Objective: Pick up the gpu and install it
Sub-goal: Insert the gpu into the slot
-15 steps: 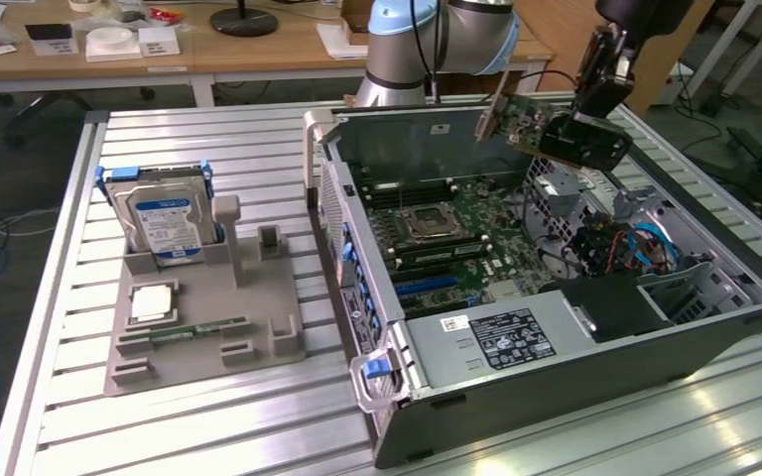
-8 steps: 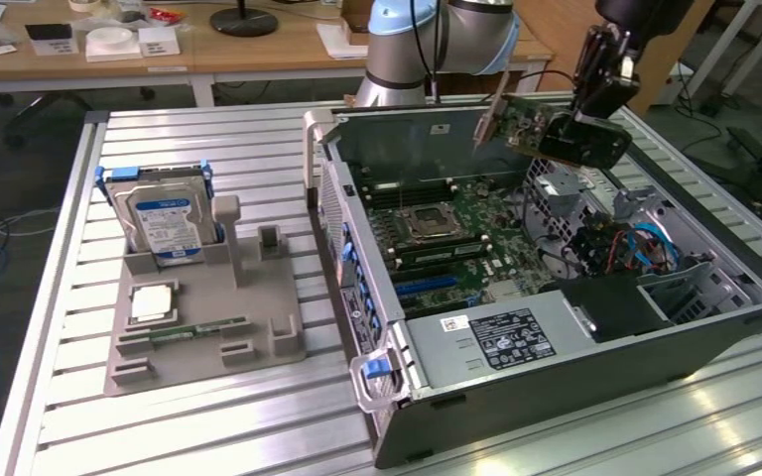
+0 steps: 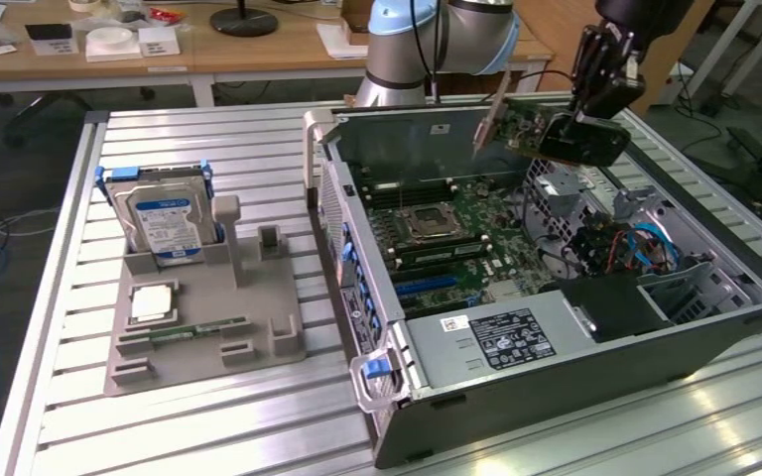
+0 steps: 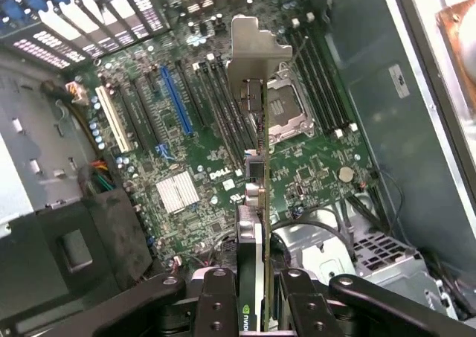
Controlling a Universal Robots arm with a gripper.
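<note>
The gpu hangs in the air over the far end of the open computer case, above the motherboard. It is a thin green-edged card with a silver bracket at one end. My gripper is shut on it from above. In the wrist view I see the gpu edge-on, clamped between my black fingers, with its bracket pointing away from me. The board's blue slot and white slot lie below, off to one side of the card.
On the exterior view's left stands a grey parts holder with a silver hard drive, a small chip and a green RAM stick. Case walls, a drive cage and cables surround the motherboard. Desks stand behind the table.
</note>
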